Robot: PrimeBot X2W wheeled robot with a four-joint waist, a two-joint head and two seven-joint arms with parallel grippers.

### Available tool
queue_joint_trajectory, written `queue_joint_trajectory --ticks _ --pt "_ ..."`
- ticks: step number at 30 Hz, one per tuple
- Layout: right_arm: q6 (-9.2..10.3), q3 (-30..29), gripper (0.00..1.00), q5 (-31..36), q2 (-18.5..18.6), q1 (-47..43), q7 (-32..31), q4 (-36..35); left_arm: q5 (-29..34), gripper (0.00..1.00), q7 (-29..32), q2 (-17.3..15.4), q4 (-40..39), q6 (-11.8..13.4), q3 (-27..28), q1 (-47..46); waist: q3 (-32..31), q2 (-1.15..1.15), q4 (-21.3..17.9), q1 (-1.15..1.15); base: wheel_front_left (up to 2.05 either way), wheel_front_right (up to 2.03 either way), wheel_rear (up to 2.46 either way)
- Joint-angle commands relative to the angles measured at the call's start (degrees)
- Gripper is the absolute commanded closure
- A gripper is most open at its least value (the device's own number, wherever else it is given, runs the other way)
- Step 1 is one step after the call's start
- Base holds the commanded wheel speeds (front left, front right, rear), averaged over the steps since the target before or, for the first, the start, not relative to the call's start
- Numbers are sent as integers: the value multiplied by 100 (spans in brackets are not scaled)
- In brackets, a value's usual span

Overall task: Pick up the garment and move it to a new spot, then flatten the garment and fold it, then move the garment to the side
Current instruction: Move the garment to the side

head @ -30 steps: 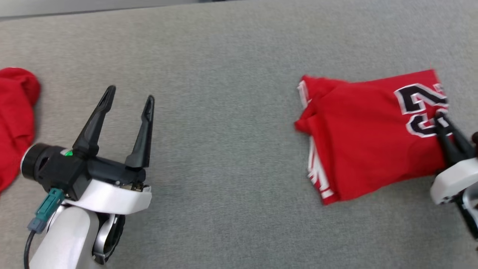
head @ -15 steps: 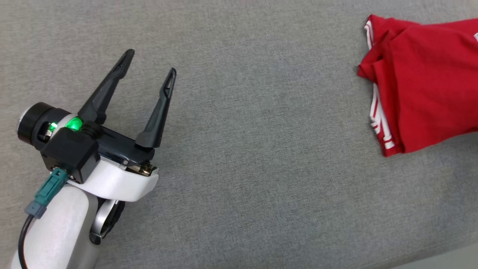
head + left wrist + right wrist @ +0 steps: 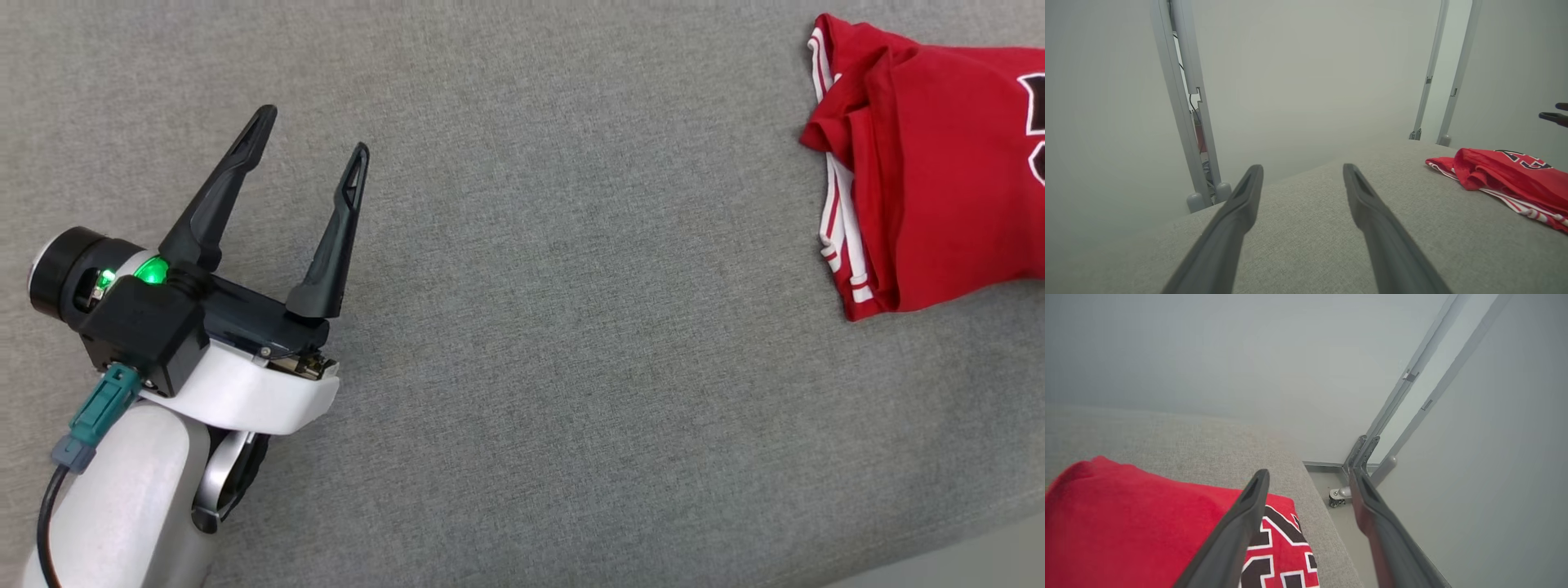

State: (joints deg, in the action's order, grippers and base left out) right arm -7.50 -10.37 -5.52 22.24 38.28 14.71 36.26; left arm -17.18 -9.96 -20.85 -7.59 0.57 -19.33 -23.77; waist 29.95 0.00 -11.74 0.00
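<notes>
Seeing red garment [image 3: 931, 171] folded into compact rectangle, parked flat at far R end of grey counter [image 3: 571, 343], close to counter's edge per R wrist view. Looks like the set-aside spot, so fold + side move prob. done.

Keeping left gripper [image 3: 312, 131] low over bare counter, well apart from garment, jaws spread wide w/ nothing btwn them. Likely kept clear so as not to drag fabric.

Holding right gripper [image 3: 1308, 475] just above garment's printed end, jaws apart, no cloth pinched. Reads as hands-off stance, so as not to disturb fold.

Re writing: noting big black numeral(s) w/ white outline on garment, cropped by frame + finger, so can't read for sure. Also white stripe trim along folded edge. No brand or label legible.
</notes>
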Motion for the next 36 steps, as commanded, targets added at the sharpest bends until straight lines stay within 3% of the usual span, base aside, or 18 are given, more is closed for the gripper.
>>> queue_joint_trajectory --ticks 1,4,12,19,26,36 --pt "0 -17 0 -48 -79 -10 53 -100 -33 0 -28 -5 22 40 38 41 -86 0 41 0 0 0 0" --pt "0 -130 0 -363 -475 -197 57 -654 -96 0 -98 53 137 117 85 136 -286 0 129 0 0 0 0" --pt "0 493 0 -585 -1357 -1078 53 -2428 -237 0 -324 201 351 431 349 482 -840 0 581 0 0 0 0" --pt "0 881 0 -429 -1576 -1893 -266 -3451 -292 0 -421 216 378 664 594 866 -1194 0 1019 0 0 0 0" --pt "0 940 0 -222 -1772 -2651 -620 -3906 -353 0 -468 250 315 869 776 1296 -1537 0 1244 0 0 0 0" --pt "0 834 0 -126 -1921 -3499 -767 -3939 -469 0 -327 244 511 835 624 1761 -2102 0 1290 0 0 0 0"
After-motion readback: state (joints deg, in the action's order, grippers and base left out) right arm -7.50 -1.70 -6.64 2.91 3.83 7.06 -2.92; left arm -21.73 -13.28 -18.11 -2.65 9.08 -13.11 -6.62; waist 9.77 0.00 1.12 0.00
